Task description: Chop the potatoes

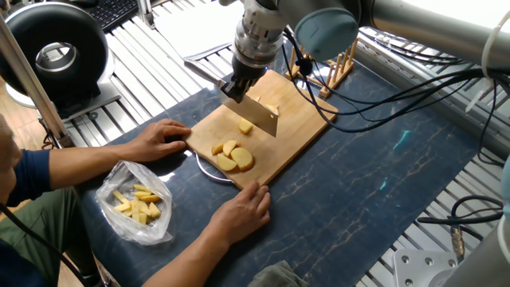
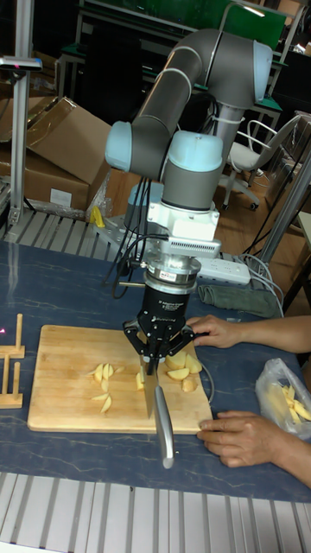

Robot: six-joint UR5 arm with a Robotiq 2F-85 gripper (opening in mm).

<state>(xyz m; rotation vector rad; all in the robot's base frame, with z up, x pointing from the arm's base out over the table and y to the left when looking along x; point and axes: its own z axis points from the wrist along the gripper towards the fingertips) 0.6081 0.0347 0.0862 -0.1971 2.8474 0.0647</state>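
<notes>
Presently: end effector clamped on knife, blade over potatoes on cutting board; next, a downward chop.

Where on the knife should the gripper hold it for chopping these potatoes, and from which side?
By the blade's top edge next to the handle, from above. The gripper is clamped there, so the knife hangs blade-down over the cutting board, edge facing the potatoes. The fingers hold the flat blade itself.
</notes>
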